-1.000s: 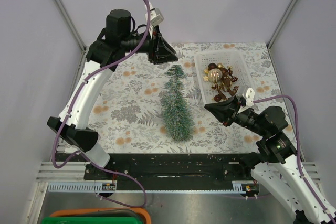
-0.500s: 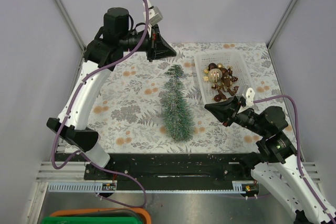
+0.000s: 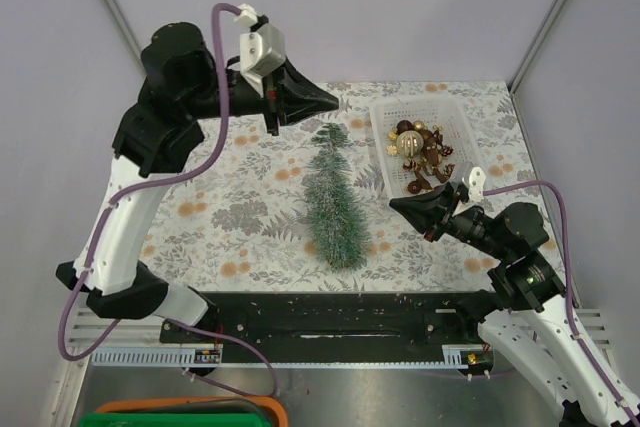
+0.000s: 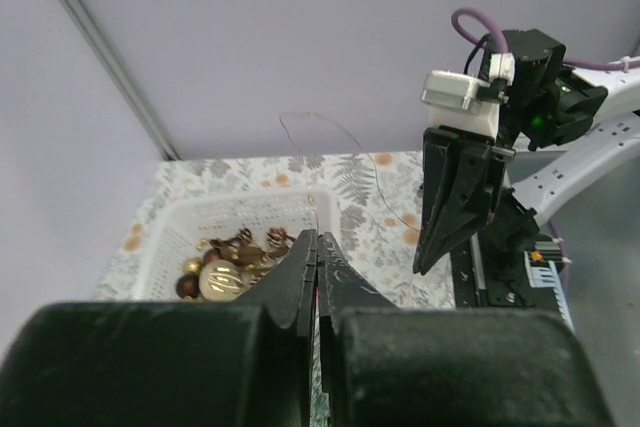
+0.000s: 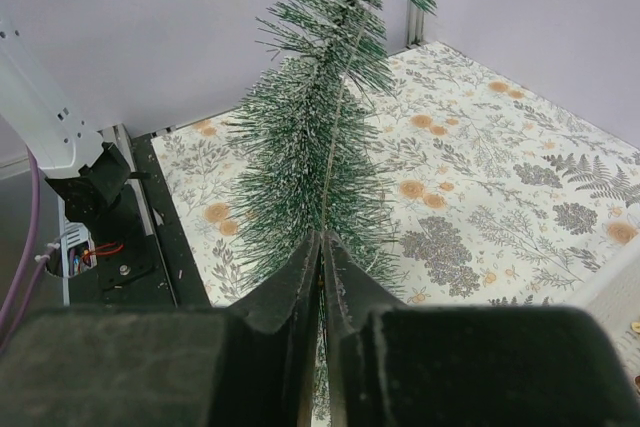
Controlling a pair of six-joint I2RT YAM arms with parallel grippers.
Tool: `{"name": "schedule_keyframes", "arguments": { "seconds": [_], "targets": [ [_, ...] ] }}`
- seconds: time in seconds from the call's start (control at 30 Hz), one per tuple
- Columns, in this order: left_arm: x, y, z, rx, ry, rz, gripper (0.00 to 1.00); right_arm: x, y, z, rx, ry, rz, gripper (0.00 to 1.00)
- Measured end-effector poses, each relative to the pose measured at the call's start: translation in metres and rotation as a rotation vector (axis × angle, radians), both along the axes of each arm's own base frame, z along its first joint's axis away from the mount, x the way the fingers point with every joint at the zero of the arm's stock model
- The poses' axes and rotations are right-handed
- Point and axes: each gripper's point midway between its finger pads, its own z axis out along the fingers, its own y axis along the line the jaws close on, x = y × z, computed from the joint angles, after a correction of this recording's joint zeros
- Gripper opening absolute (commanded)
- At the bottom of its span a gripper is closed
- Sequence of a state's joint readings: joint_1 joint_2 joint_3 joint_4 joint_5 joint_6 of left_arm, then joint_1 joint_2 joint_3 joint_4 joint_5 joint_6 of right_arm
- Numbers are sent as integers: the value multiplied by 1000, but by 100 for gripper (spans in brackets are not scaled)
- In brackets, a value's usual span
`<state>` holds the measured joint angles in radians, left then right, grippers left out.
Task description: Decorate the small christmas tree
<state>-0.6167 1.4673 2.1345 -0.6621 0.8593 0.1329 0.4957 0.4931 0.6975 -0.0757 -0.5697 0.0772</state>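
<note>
L gripper (image 4: 316, 239) is closed, fingers pressed together, and seems to pinch one end of a thin wire (image 5: 331, 187). It hangs raised, above and left of the tip of the small christmas tree (image 3: 333, 202). R gripper (image 5: 321, 242) is closed too, on another part of this wire, raised, to the right of the tree. Btw. them the wire makes a loose arc. In the right wrist view it runs in front of the bristles, but whether it touches them I cannot tell. The tree stands upright on the floral table (image 3: 240, 207), tip up. The white basket (image 3: 376, 127) w/ baubles (image 3: 415, 147) stands just right of the tree. Risks, as I judge: the wire is very thin, so it can slip out of a pinch w/o notice. If one arm pulls it tight, the light tree can topple or be dragged, poss. against the basket. The slack can also catch in the bristles at a wrong place and tangle.
</note>
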Motion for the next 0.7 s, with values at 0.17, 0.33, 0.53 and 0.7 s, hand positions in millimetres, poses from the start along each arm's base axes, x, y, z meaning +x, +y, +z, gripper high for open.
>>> {"name": "schedule_keyframes", "arguments": {
  "seconds": [0.17, 0.33, 0.53, 0.7],
  "targets": [
    [-19, 19, 26, -46, -97, 31, 0, 0, 0, 0, 3, 5, 1, 11],
    [-46, 39, 19, -40, -115, 34, 0, 0, 0, 0, 4, 8, 1, 11],
    [-79, 67, -33, 50, -66, 41, 0, -1, 0, 0, 9, 15, 4, 12],
    [-91, 92, -83, 127, -40, 126, 0, -8, 4, 0, 16, 35, 44, 18]
  ]
}}
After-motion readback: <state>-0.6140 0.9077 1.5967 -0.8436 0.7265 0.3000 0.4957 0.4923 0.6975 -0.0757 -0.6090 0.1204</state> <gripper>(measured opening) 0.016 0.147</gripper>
